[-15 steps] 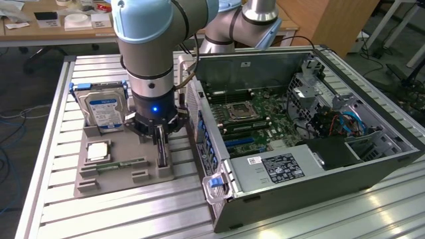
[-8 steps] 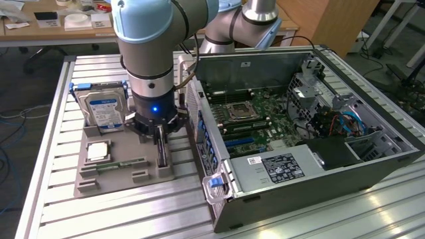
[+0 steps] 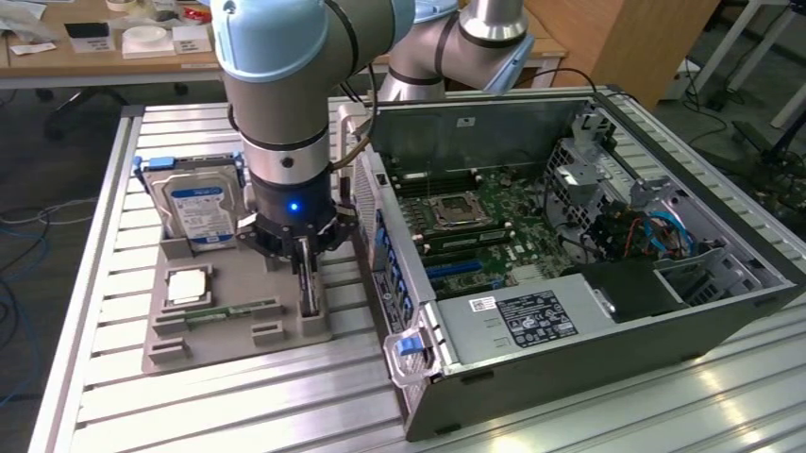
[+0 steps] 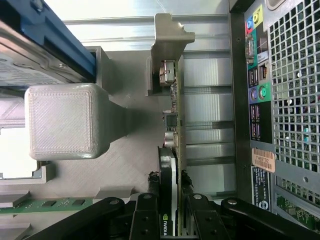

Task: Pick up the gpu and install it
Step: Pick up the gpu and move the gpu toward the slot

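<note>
The gpu (image 4: 176,120) stands on edge in a slot of the grey parts tray (image 3: 164,351), its silver bracket (image 4: 170,35) at the far end. In the exterior view the same gpu (image 3: 310,291) is a thin dark card beside the open computer case (image 3: 567,236). My gripper (image 3: 302,257) has come straight down over it. In the wrist view my gripper (image 4: 170,205) straddles the card, and the black fingers (image 4: 150,202) press against both faces. The card still sits in its slot.
The tray also carries a silver hard drive with a blue label (image 3: 202,208), a processor chip (image 3: 189,283) and a green memory stick (image 3: 233,311). The case's rear port panel (image 4: 260,100) is close beside the card. The table's slatted aluminium top (image 3: 252,415) lies around them.
</note>
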{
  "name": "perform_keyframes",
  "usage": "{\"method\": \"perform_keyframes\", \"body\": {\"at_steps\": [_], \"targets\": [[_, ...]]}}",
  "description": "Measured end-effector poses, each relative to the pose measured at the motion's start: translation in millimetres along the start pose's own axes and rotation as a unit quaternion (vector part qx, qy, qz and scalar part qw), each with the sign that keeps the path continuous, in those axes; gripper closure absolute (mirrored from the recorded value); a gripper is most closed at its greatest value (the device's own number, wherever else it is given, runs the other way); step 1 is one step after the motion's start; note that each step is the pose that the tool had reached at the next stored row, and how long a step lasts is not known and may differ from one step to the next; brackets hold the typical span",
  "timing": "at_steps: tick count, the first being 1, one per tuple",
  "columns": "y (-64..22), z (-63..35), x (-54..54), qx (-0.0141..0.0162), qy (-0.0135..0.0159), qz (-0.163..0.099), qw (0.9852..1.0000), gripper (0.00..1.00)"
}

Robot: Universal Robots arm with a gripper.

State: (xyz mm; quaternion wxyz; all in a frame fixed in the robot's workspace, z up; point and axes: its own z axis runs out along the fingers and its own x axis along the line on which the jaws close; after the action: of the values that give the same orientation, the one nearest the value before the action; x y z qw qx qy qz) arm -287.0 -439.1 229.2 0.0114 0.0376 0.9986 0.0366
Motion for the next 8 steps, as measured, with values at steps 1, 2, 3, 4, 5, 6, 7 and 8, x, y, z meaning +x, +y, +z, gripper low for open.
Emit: {"method": "perform_keyframes", "body": {"at_steps": [1, 2, 3, 4, 5, 6, 7, 8], "targets": [[0.0, 0.0, 0.0, 0.0, 0.0, 0.0, 1.0, 0.73], [0.0, 0.0, 0.0, 0.0, 0.0, 0.0, 1.0, 0.73], [0.0, 0.0, 0.0, 0.0, 0.0, 0.0, 1.0, 0.73], [0.0, 0.0, 0.0, -0.0006, 0.0001, 0.0, 1.0, 0.73], [0.0, 0.0, 0.0, -0.0014, 0.0002, -0.002, 1.0, 0.73], [0.0, 0.1, 0.0, -0.0018, 0.0004, -0.004, 1.0, 0.73], [-0.1, 0.1, 0.0, -0.0019, 0.0005, -0.006, 1.0, 0.73], [-0.1, 0.0, 0.0, -0.002, 0.0005, -0.006, 1.0, 0.73]]}}
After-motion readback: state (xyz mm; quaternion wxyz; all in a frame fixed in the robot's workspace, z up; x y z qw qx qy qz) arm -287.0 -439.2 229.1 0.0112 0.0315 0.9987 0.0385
